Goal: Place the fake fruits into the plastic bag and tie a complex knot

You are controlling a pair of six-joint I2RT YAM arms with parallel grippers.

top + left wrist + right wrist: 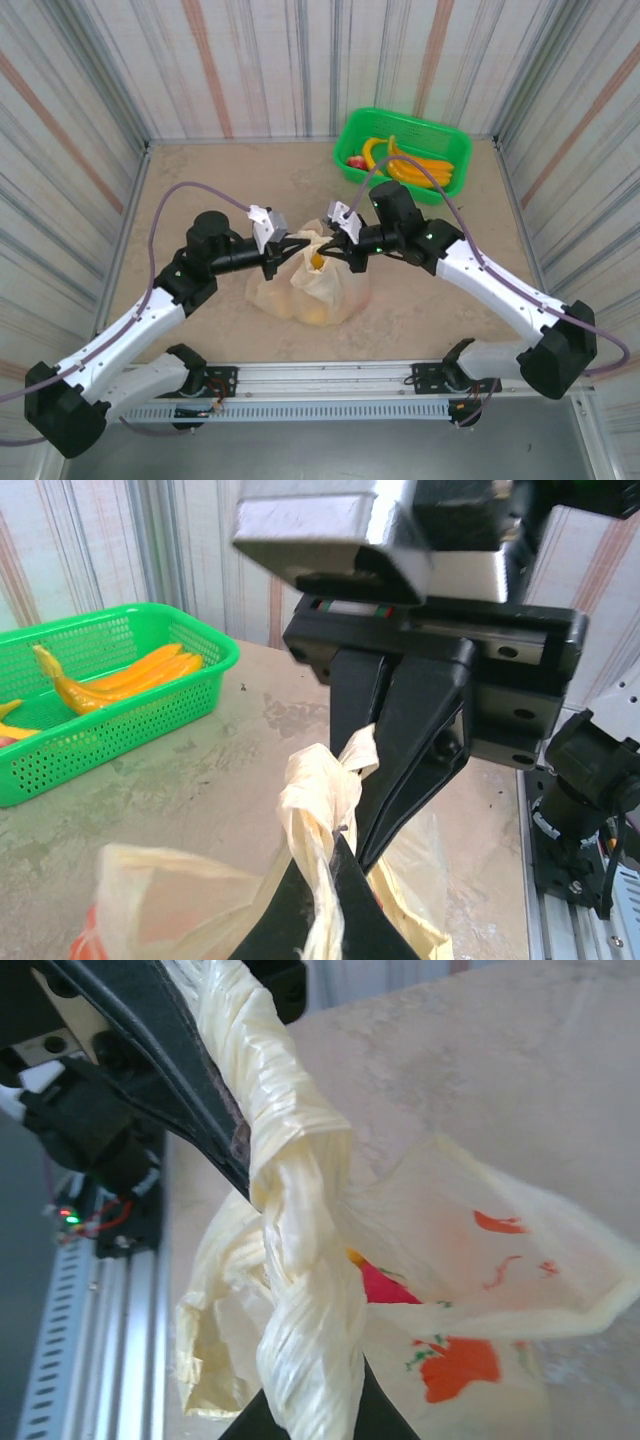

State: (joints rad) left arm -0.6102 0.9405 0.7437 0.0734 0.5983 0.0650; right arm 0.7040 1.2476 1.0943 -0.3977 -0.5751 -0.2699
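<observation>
The cream-yellow plastic bag (310,290) lies mid-table between both arms, red prints on its side (455,1370). Fake fruits show through it: a yellow-orange one (316,260) at its mouth and a red one (385,1285). Its pale handle strips are wound round each other into a bunched twist, the knot (320,790) (300,1210). My left gripper (335,850) (274,260) is shut on one twisted strip from the left. Facing it from the right, my right gripper (310,1405) (346,258) is shut on the other strip. The fingertips almost touch above the bag.
A bright green basket (445,135) stands at the back right, holding yellow bananas (415,165) and a red fruit (356,162); it also appears in the left wrist view (150,730). Striped walls close in the tabletop. A metal rail (330,385) runs along the near edge.
</observation>
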